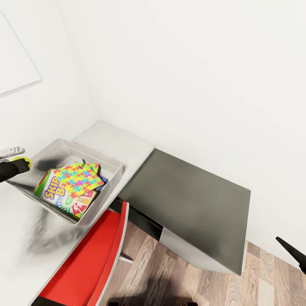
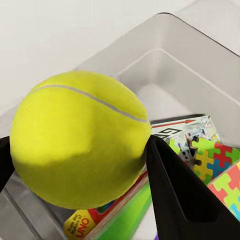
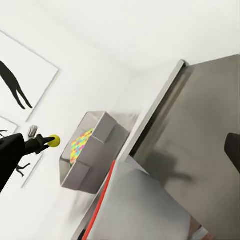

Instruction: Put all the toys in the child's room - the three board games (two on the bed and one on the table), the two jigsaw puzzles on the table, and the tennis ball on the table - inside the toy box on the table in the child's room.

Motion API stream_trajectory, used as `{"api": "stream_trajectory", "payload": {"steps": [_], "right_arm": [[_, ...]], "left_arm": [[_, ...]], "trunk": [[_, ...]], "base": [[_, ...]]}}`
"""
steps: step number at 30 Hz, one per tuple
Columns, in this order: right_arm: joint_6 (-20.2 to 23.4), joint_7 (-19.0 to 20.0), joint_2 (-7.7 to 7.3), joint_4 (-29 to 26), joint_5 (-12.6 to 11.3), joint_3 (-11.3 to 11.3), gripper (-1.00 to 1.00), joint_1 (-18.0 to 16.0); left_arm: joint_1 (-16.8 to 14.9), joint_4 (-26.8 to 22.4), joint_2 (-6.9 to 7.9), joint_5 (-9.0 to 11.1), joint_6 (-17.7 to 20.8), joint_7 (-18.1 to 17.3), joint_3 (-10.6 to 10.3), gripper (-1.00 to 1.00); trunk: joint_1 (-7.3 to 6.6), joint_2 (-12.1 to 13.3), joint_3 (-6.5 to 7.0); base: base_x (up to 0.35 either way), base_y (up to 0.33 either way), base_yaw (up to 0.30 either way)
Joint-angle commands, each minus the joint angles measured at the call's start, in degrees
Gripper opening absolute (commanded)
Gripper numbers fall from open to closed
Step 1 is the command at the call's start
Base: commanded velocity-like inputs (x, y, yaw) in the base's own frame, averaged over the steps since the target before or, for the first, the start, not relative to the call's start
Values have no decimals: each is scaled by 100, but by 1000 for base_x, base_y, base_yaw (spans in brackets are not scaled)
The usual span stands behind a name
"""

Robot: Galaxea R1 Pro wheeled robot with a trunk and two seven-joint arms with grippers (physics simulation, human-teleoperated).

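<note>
Head view: left gripper (image 1: pixel 19 163) reaching in from the left, clenched on the tennis ball (image 1: pixel 22 161), just over the toy box (image 1: pixel 63 146) rim. Right gripper (image 1: pixel 293 253) low at right, state unclear.

The tennis ball (image 2: pixel 80 137) looks matt and faintly fuzzy, with one smooth pale seam. The toy box (image 1: pixel 108 163) has smooth, satiny grey walls like plastic. The game boxes inside it, such as the SKIP-BO box (image 1: pixel 53 191) and the jigsaw-print box (image 1: pixel 80 178), look like glossy printed card. The table (image 1: pixel 114 142) top is pale, smooth and slightly shiny; the cabinet (image 1: pixel 191 199) top is dark and matt; the floor (image 1: pixel 170 276) is wood plank
</note>
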Motion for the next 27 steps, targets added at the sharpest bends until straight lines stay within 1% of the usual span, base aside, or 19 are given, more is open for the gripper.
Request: {"api": "stream_trajectory", "payload": {"steps": [1,15,26,27], "right_arm": [[60,17,0,-3,-3,-3,100,-4],[60,17,-7,-2,0,-7,100,-4],[60,17,-7,-2,-3,-7,100,-4],[60,17,-7,-2,-3,-7,100,-4]], "left_arm": [[-8,24,1,38,23,38,-16,-100],[-18,106,1,6,18,38,-66,-100],[-19,107,-8,5,27,38,-69,-100],[-18,107,-8,5,27,38,-69,100]], "trunk": [[3,-10,-17],[3,-10,-134],[3,-10,-149],[3,-10,-149]], "base": [[0,0,0],[0,0,0],[0,0,0],[0,0,0]]}}
